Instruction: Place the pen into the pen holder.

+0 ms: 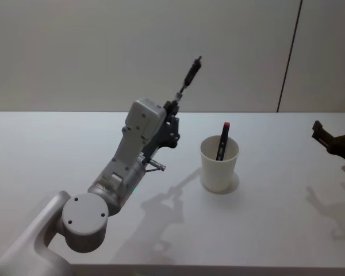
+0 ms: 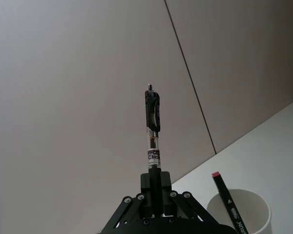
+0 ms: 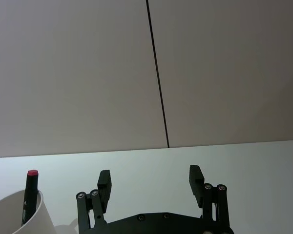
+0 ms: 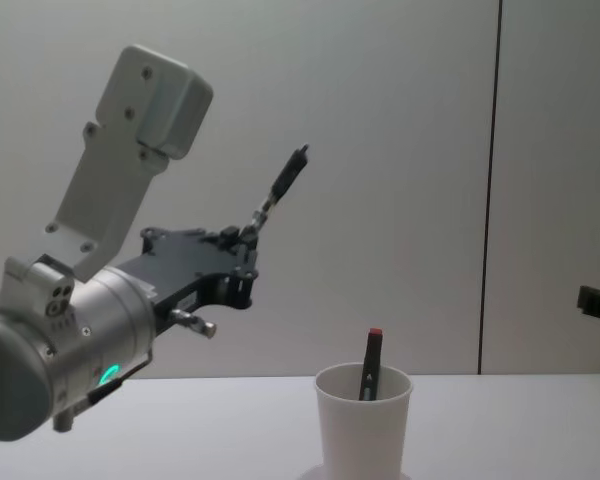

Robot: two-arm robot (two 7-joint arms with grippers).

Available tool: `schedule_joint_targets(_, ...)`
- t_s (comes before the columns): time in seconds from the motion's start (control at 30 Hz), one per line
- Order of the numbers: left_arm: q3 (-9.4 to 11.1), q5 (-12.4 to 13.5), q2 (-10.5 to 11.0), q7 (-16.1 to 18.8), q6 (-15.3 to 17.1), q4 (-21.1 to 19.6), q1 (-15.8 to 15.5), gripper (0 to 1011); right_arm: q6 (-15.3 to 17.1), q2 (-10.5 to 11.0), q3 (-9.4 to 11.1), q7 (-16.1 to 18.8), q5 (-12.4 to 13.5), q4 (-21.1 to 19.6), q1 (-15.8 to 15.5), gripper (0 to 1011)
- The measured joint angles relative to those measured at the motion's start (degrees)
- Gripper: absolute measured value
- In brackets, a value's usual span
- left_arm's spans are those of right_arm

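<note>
While the left gripper point(image 1: 175, 107) is raised above the white table point(image 1: 276, 230), its fingers are clenched on the lower end of the pen point(image 1: 190, 73). The pen's clip end sticks out of the gripper toward about one o'clock in the head view, slanted rather than upright. The pen is in the air, well apart from the white paper cup point(image 1: 218, 169), which stands upright on the table at about four o'clock from the left gripper. From the cup, the pen lies at about eleven o'clock. A dark marker with a red cap point(image 1: 223, 140) already leans inside the cup, its cap showing above the rim. The right gripper point(image 1: 333, 129) hovers over the table at about three o'clock from the cup, well apart from it, with its fingers spread and nothing between them.
</note>
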Motion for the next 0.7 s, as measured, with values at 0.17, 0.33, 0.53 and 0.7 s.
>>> schedule_joint_targets(0.17,0.1,0.9,-0.4,-2.3,-3.0,1.0,-0.7,126,0.0,0.0,0.0,0.0,0.0,0.0,0.0,1001)
schedule_joint_targets(0.33,0.1,1.5,-0.6,-4.4,-5.3,1.9,-1.3,126,0.0,0.0,0.0,0.0,0.0,0.0,0.0,1001)
schedule_joint_targets(0.53,0.1,2.0,-0.9,-6.5,-7.5,2.9,-1.8,126,0.0,0.0,0.0,0.0,0.0,0.0,0.0,1001)
schedule_joint_targets(0.7,0.1,2.3,-1.1,-7.6,-8.7,3.5,-2.1,126,0.0,0.0,0.0,0.0,0.0,0.0,0.0,1001)
